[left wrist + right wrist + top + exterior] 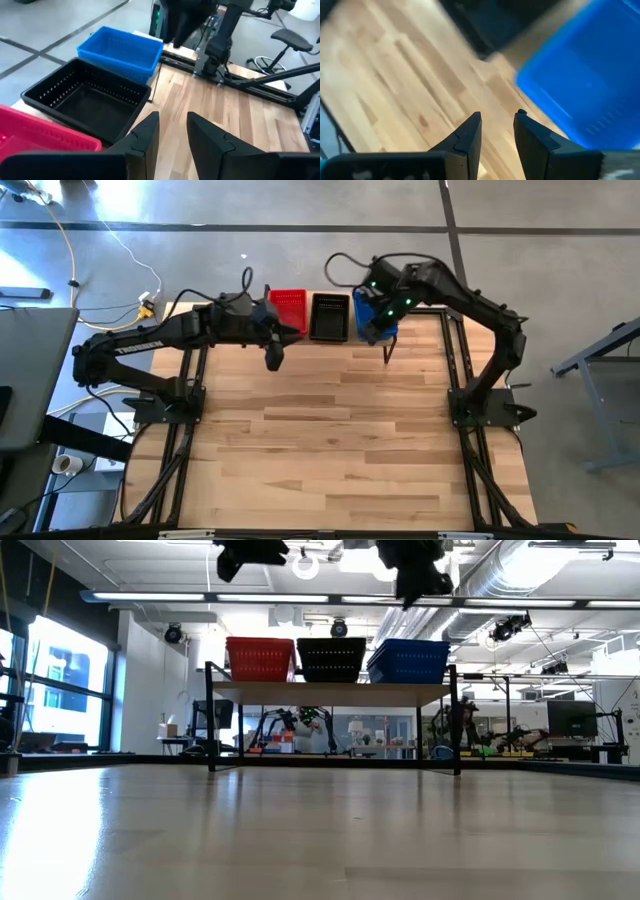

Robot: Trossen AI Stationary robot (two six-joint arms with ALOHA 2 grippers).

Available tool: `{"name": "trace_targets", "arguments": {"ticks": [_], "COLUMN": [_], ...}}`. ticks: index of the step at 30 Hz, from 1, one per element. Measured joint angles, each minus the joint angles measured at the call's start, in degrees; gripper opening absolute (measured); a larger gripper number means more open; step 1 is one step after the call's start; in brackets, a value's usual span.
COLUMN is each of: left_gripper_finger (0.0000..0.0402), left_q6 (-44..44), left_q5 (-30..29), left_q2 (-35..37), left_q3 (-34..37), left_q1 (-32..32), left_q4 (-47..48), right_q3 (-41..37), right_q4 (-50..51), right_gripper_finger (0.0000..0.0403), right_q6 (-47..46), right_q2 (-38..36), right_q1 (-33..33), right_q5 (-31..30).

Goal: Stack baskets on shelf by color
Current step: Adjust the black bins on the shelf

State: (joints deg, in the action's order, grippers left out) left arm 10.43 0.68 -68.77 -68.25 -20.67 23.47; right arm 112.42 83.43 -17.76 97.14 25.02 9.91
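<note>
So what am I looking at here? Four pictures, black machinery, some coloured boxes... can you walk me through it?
These are four cameras on one moment. The picture from above shows a wooden table with two dark robot arms, one per side. Each ends in a two-fingered pincer: the left pincer and the right pincer. The third camera sits at tabletop height, looking across at a small shelf on thin black legs. On it stand a red basket, a black basket and a blue basket, side by side. The second and fourth cameras ride on the arms' wrists, looking past their own fingers. Both pincers are open and hold nothing; they hang above the table just in front of the shelf.
</note>
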Motion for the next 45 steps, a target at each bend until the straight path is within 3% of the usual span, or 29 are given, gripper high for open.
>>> {"name": "trace_targets", "arguments": {"ticks": [8,18,23,29,37,45], "left_gripper_finger": [0.009,0.009,0.009,0.009,0.009,0.009], "left_q6": [-0.6,-0.7,-0.8,0.4,1.4,1.4], "left_q5": [-0.4,-6.8,-7.3,-7.4,-7.4,-7.3], "left_q2": [4.7,5.5,5.8,6.9,7.9,7.9], "left_q3": [0.0,0.0,0.0,0.0,0.0,0.0], "left_q1": [1.2,7.6,8.9,9.8,11.0,11.4], "left_q4": [2.3,6.2,6.3,6.1,6.3,6.9], "right_q3": [-1.4,-12.2,-17.7,-21.7,-23.1,-23.1], "right_q4": [-12.5,-24.4,-30.2,-33.1,-35.1,-34.9], "right_gripper_finger": [0.01,0.01,0.01,0.01,0.01,0.01], "right_q6": [-1.0,-3.0,-3.2,-5.2,-8.3,-12.4], "right_q2": [0.0,0.4,0.4,0.4,0.4,0.4], "right_q1": [-8.2,-13.1,-13.5,-13.4,-13.3,-11.9], "right_q5": [-0.5,-5.0,-5.9,-12.0,-19.7,-22.0]}}
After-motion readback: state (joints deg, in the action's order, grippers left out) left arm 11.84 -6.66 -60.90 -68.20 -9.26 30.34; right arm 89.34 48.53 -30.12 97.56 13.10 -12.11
